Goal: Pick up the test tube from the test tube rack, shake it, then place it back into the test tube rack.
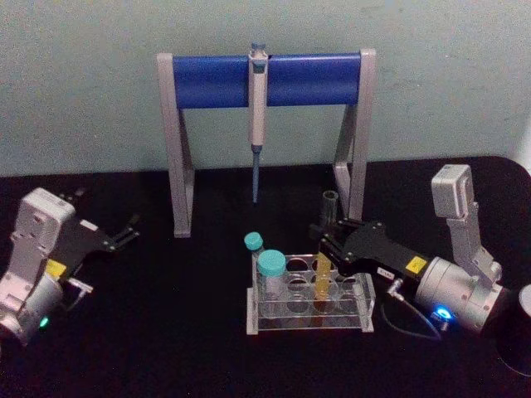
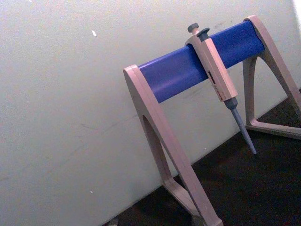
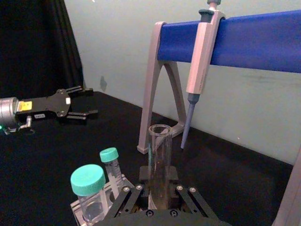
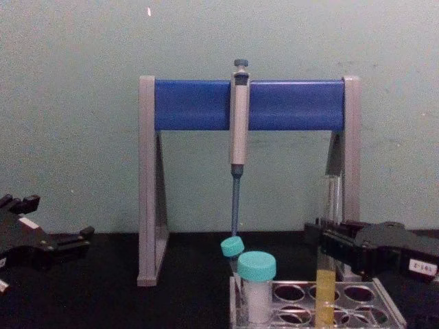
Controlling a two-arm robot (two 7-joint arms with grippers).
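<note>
The test tube (image 1: 323,274) is a tall clear glass tube with yellow liquid in its lower part. It stands upright in a hole of the clear test tube rack (image 1: 365,292), at the rack's right side. My right gripper (image 1: 328,249) reaches in from the right and is shut on the tube just above the rack. In the chest view the test tube (image 4: 325,291) rises through the right gripper (image 4: 328,244) out of the rack (image 4: 385,303). The right wrist view shows the test tube (image 3: 160,150) between the fingers. My left gripper (image 1: 126,233) rests open at the far left.
Two teal-capped tubes (image 1: 271,267) stand in the rack's left end. The grey-and-blue pipette stand (image 1: 207,80) spans the back, with a pipette (image 1: 258,108) hanging at its middle. A dark object (image 1: 523,319) sits at the right edge.
</note>
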